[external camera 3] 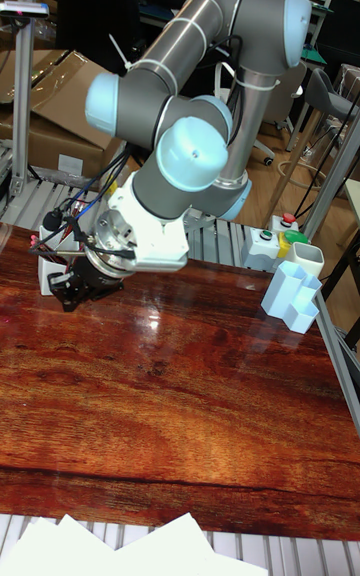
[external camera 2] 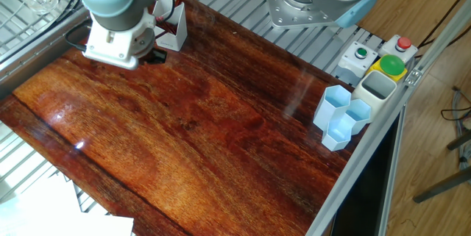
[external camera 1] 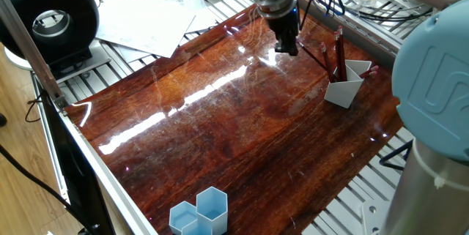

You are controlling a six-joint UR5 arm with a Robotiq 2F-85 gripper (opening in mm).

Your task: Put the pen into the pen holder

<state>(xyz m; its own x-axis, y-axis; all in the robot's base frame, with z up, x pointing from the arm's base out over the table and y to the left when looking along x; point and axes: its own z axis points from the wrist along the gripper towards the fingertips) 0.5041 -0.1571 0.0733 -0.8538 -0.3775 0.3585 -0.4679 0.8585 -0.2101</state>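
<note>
Arm: a grey UR5 robot arm with light blue joint caps [external camera 3: 200,151] reaches down over a glossy reddish-brown wooden tabletop [external camera 1: 242,125]; its black two-finger gripper [external camera 1: 286,45] hangs low over the upper middle of the table in one fixed view.

Gripper state: the fingers point down at the wood a little way above the surface; whether they are parted or clenched cannot be told, and no pen can be made out between them.

Pen holder: the small white plastic cup with flat angular sides and a pointed rim [external camera 1: 347,83] stands at the right edge of the tabletop in one fixed view, just to the right of the gripper and apart from it. In the other fixed view the same cup [external camera 2: 171,29] sits at the upper left, partly hidden by the arm's wrist.

Pens: several dark red pens [external camera 1: 339,53] stand tilted in the white cup, their ends rising above its rim.

Other cups: a cluster of light blue hexagonal honeycomb cups [external camera 2: 341,116] stands at the right edge in the other fixed view, well apart from the gripper.

Surroundings: loose white paper sheets [external camera 1: 146,17] lie on the metal frame at the upper left of one fixed view.
</note>
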